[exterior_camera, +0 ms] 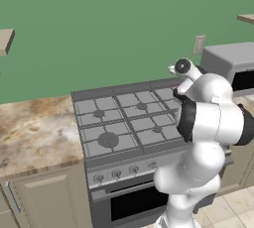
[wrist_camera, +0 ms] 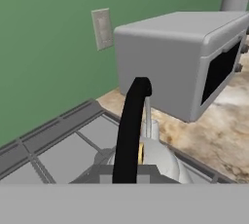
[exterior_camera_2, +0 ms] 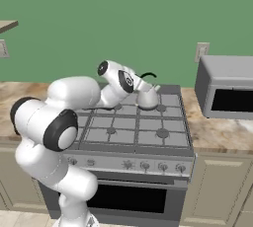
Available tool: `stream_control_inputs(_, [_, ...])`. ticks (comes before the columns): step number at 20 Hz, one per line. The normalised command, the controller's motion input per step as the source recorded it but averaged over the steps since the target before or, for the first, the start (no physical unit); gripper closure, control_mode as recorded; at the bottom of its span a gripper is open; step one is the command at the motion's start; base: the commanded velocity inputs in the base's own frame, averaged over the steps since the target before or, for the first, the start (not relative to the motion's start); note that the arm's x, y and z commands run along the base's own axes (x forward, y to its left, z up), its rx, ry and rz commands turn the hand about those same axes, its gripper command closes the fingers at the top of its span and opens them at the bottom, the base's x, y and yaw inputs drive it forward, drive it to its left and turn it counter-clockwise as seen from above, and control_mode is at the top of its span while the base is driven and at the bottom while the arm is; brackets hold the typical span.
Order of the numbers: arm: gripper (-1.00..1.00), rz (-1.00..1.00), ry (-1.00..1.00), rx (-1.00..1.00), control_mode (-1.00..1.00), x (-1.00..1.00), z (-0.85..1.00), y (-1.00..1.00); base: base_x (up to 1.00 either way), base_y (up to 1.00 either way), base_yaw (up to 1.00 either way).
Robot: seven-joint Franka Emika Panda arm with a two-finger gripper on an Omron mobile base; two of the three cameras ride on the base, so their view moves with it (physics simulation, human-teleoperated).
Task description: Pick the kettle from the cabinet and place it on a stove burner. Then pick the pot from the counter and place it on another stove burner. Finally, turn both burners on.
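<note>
1. On my right base view the arm reaches out over the grey range, its hand above the back right corner.
2. The kettle sits at the back right burner, silver-grey dome low over the grate. I cannot tell whether its base touches the grate or hangs just above it.
3. The gripper is closed on the kettle's thin black handle; in the hand view the handle arches up from between the finger tips, with the silver body directly beneath.
4. The gripper sits at the kettle's handle in the right base view too, partly masked by the wrist.
5. The microwave, a grey box, stands on the marbled counter right of the range, near the kettle but apart from it.
6. A wall outlet is on the green wall behind, between range and microwave.
7. In the left base view the other burners carry nothing; the front knob row shows below them.
8. The left stretch of counter is beside the range.
</note>
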Motion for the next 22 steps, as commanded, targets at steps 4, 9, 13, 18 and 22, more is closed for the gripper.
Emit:
stream_control_inputs(4, [1.0, -0.02, 0.0, 0.0, -1.0, 0.24, -0.18, -0.05, 0.0, 0.0, 0.0])
stream_control_inputs(9, [1.0, -0.02, 0.0, 0.0, -1.0, 0.27, -0.19, -0.04, 0.0, 0.0, 0.0])
stream_control_inputs(13, [1.0, -0.02, 0.0, 0.0, -1.0, 0.29, -0.19, -0.05, 0.0, 0.0, 0.0])
stream_control_inputs(18, [1.0, -0.03, 0.0, 0.0, -1.0, 0.29, -0.2, -0.08, 0.0, 0.0, 0.0])
stream_control_inputs(22, [1.0, -0.03, 0.0, 0.0, -1.0, 0.3, -0.19, -0.11, 0.0, 0.0, 0.0])
